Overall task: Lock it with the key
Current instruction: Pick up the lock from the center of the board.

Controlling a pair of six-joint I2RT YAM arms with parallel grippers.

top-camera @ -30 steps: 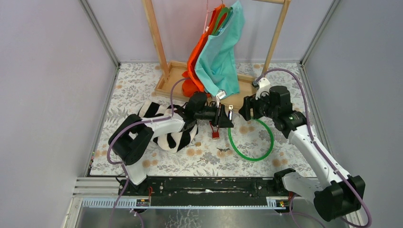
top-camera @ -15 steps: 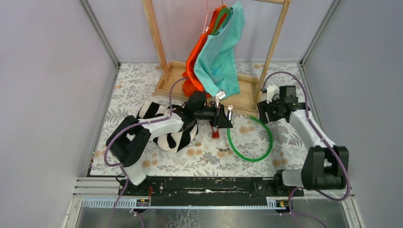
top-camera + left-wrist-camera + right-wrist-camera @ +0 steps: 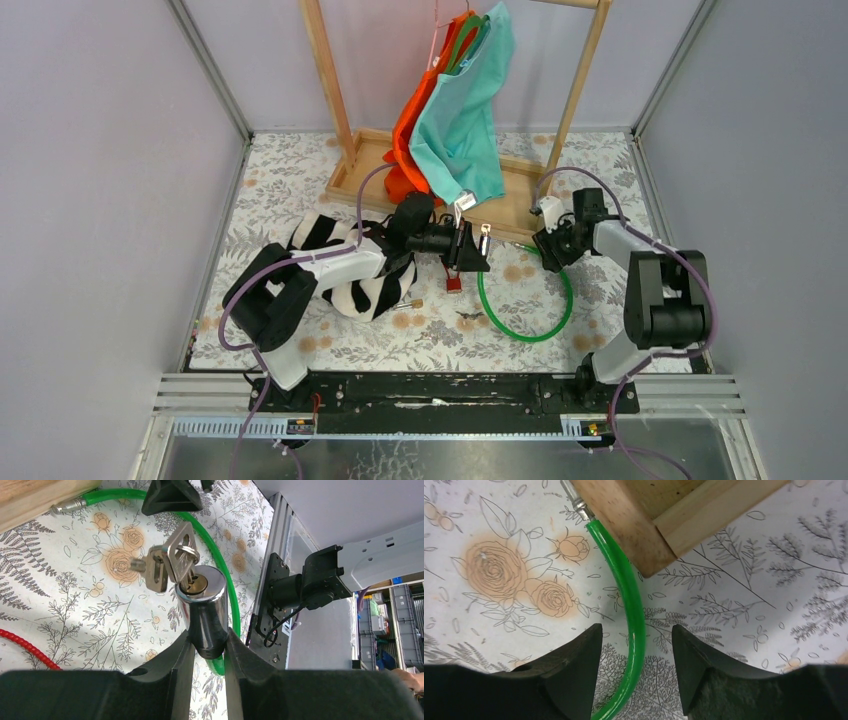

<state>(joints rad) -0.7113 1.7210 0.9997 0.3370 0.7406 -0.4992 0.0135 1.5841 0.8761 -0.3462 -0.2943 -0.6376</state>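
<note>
We log the left arm extended, its tool [image 3: 207,647] clamped on the lock cylinder [image 3: 202,605] just before the rack base [image 3: 649,530]. The right tool [image 3: 634,635] is at that base's corner, jaws apart, pointing down.

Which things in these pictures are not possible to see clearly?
- Left wrist view: the lock cylinder, lower end hidden between the fingers of the left gripper.
- Right wrist view: the metal tip of the green cable, cut by the top edge.
- Top view: the small dark object beside the cable, too small to name.
</note>
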